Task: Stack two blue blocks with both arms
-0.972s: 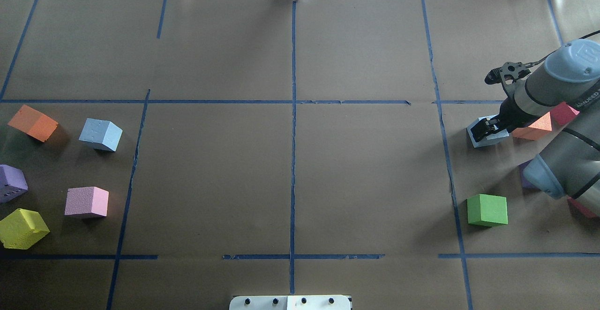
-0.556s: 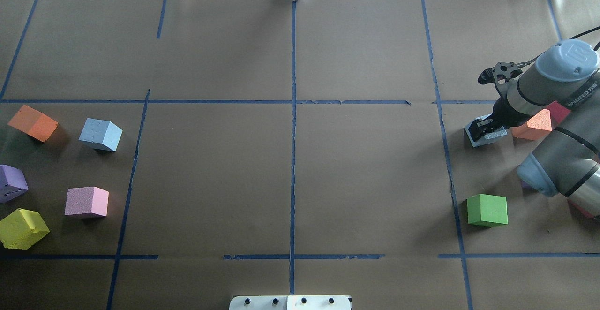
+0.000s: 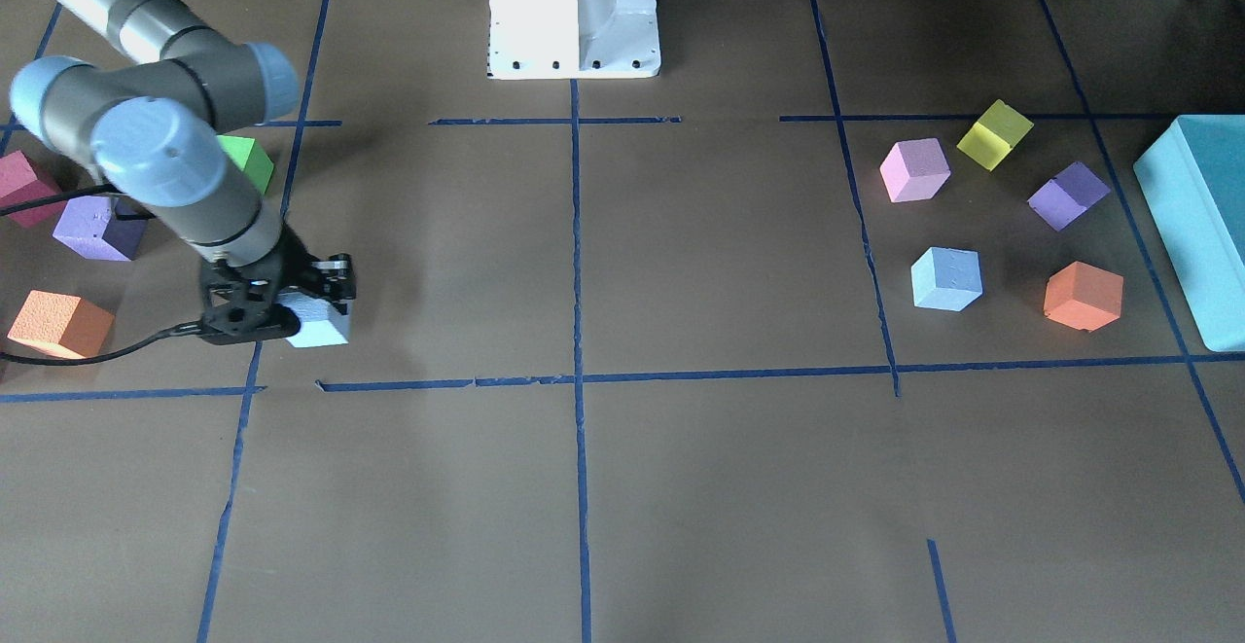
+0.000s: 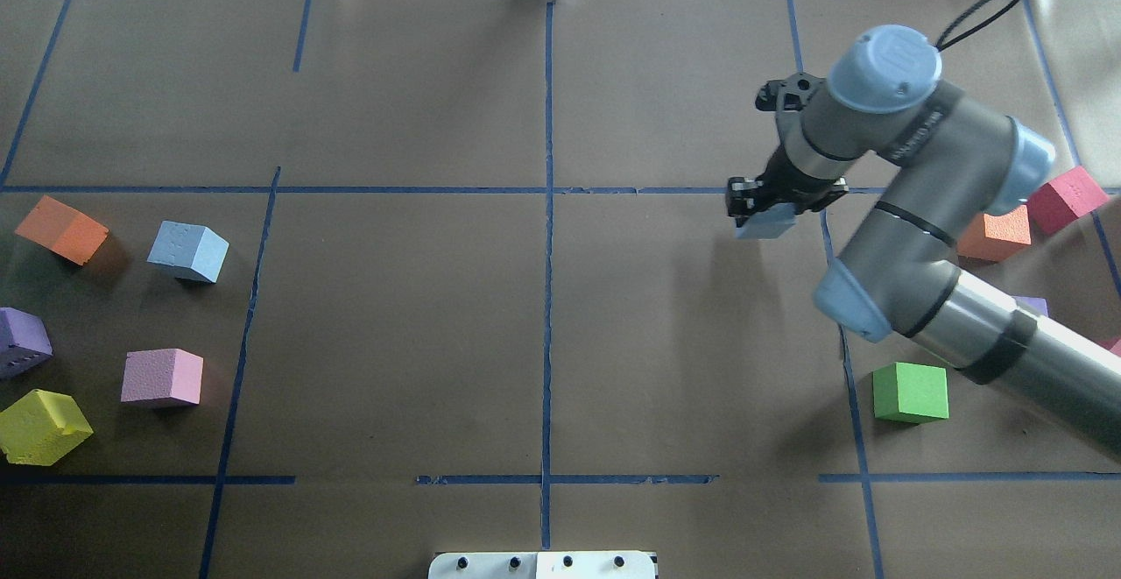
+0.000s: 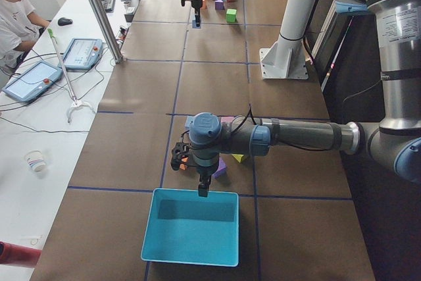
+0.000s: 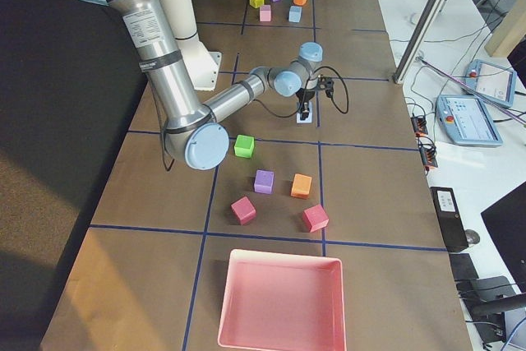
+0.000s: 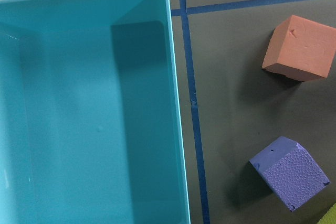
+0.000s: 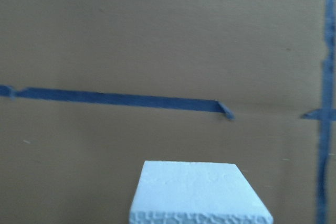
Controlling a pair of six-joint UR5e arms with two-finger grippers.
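My right gripper (image 4: pixel 765 209) is shut on one light blue block (image 4: pixel 764 226) and holds it low over the table, just left of the right-hand tape line. It also shows in the front view (image 3: pixel 321 332) and fills the bottom of the right wrist view (image 8: pixel 199 195). The other blue block (image 4: pixel 188 251) sits on the table at the far left, also seen in the front view (image 3: pixel 945 279). My left gripper (image 5: pixel 202 190) shows only in the exterior left view, over the near rim of the teal box (image 5: pixel 191 225); I cannot tell whether it is open or shut.
Orange (image 4: pixel 61 229), purple (image 4: pixel 22 341), pink (image 4: pixel 162 377) and yellow (image 4: pixel 42 426) cubes surround the left blue block. Green (image 4: pixel 911 392), orange (image 4: pixel 994 235) and red (image 4: pixel 1066 198) cubes lie at the right. A pink tray (image 6: pixel 279 297) stands beyond them. The white pedestal base (image 3: pixel 574 11) is by the middle of the table's edge.
My right gripper has lifted the blue block from its spot beside the orange cube and carried it left, across the right tape line. The left cubes have not moved.
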